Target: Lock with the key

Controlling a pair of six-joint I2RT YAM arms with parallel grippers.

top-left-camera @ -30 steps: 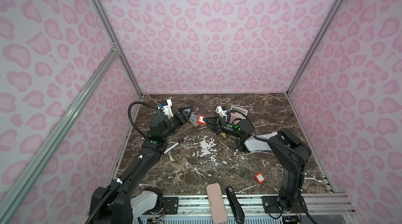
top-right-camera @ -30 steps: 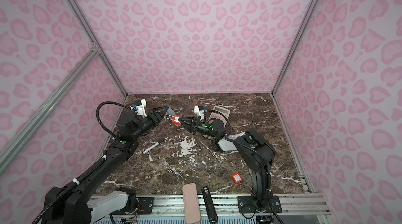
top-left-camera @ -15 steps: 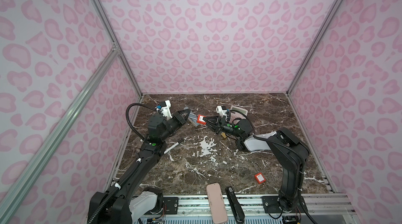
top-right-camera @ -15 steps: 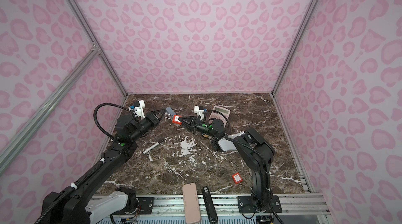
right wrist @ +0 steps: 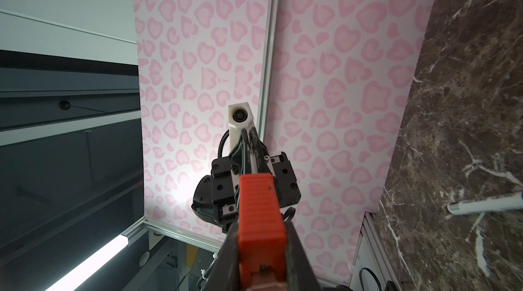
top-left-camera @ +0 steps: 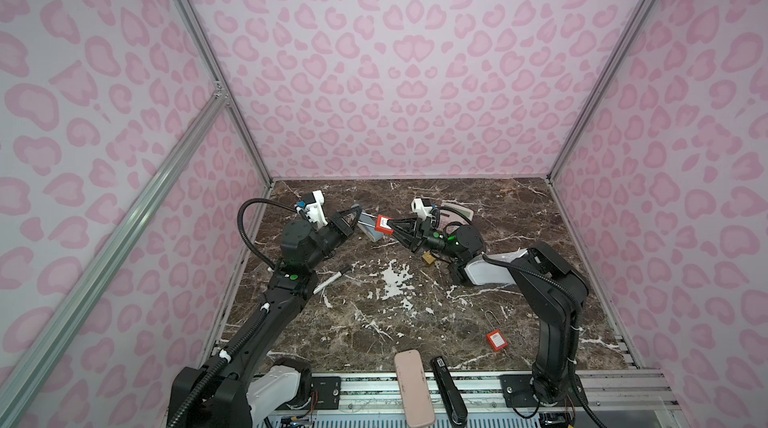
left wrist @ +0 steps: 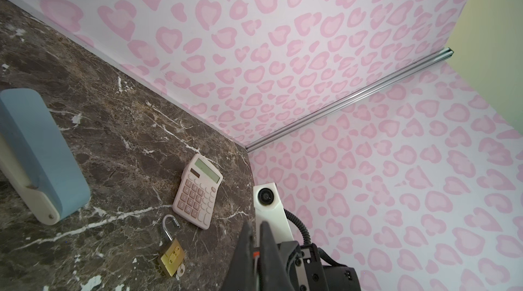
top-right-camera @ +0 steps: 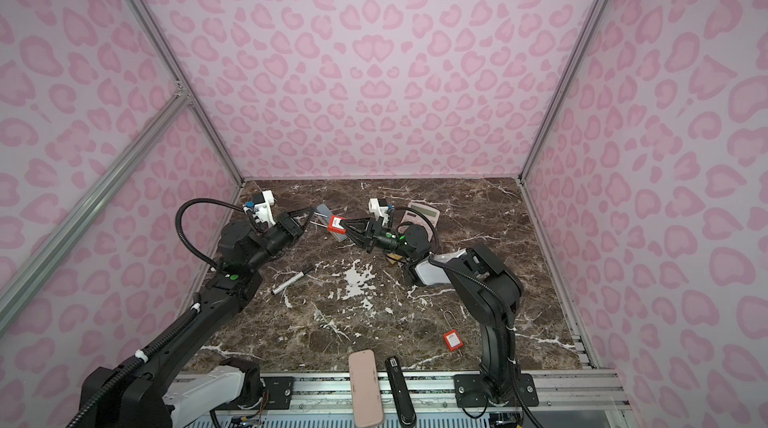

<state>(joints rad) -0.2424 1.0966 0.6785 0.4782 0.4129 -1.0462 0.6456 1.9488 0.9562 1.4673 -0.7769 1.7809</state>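
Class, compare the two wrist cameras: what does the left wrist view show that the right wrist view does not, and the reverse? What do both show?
Only the left wrist view: a pink calculator, a brass padlock with its shackle open, and a blue-and-cream object, all on the marble table. Only the right wrist view: a marker and the ribbed body of the red padlock. Both: the table, the pink patterned wall and the left gripper, shut on that padlock's shackle.
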